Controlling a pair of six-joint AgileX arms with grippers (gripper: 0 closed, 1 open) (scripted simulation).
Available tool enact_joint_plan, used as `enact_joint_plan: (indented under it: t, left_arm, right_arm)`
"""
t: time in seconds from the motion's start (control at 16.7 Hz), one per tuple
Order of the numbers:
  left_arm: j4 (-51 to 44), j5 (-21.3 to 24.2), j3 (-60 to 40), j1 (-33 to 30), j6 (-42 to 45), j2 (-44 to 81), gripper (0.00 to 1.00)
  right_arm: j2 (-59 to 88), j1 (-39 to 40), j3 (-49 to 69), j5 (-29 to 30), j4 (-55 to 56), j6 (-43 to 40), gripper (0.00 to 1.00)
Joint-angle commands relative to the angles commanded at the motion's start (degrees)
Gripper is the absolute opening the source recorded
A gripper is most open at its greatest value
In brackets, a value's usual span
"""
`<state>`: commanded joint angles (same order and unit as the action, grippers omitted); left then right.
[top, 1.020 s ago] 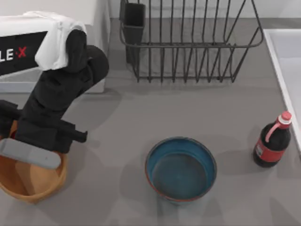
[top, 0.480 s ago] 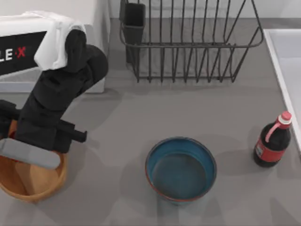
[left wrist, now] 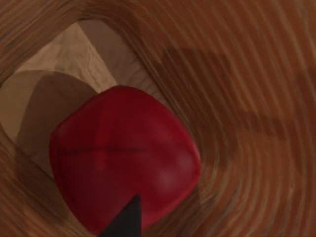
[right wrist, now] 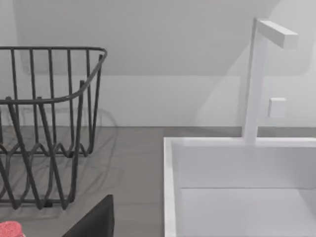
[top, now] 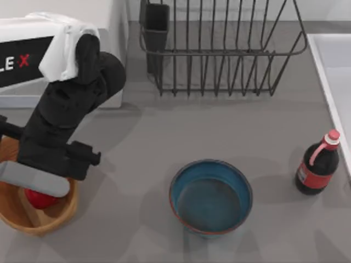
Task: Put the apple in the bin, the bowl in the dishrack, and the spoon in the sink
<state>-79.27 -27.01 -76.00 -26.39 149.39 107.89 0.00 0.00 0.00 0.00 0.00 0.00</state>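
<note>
Resting inside the bin (top: pixel 11 216), the apple (top: pixel 39 198) was seen released below the left gripper (top: pixel 34 189); its finger state could not be told. Judged next: the bowl (top: pixel 211 197) to be grasped for the dishrack (top: pixel 219 49).

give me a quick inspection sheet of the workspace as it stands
surface: grey table, bare in the middle
apple: red apple lies inside the bin, also seen in the left wrist view on the wood-grained floor
bin: wooden bin at the table's left front edge
bowl: blue bowl upright on the table, not in the dishrack
dishrack: wire dishrack at the back, utensil cup at its left corner
sink: white sink at the right, tap behind it
clutter: red-capped dark bottle standing near the sink
hands: left hand over the bin; fingers hidden
cables: nothing seen
surroundings: white microwave back left, pale wall
</note>
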Motion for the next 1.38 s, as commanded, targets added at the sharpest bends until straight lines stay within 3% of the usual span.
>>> enact_joint_plan:
  t: [0.36, 0.66, 0.96, 1.38]
  left_arm:
    - [0.39, -0.02, 0.39, 0.08, -0.71, -0.13, 1.00]
    - [9.79, 2.14, 7.92, 3.40, -12.51, -4.57, 1.00]
    - [26.55, 6.58, 22.22, 9.22, -38.86, -20.37, 1.00]
    - [52.99, 15.27, 47.03, 18.09, -94.08, -59.74, 1.00]
  right_arm:
    - [0.00, 0.00, 0.00, 0.00, 0.00, 0.00, 1.00]
    - [0.00, 0.00, 0.00, 0.00, 0.00, 0.00, 1.00]
    - [0.00, 0.00, 0.00, 0.00, 0.00, 0.00, 1.00]
    - [0.00, 0.00, 0.00, 0.00, 0.00, 0.00, 1.00]
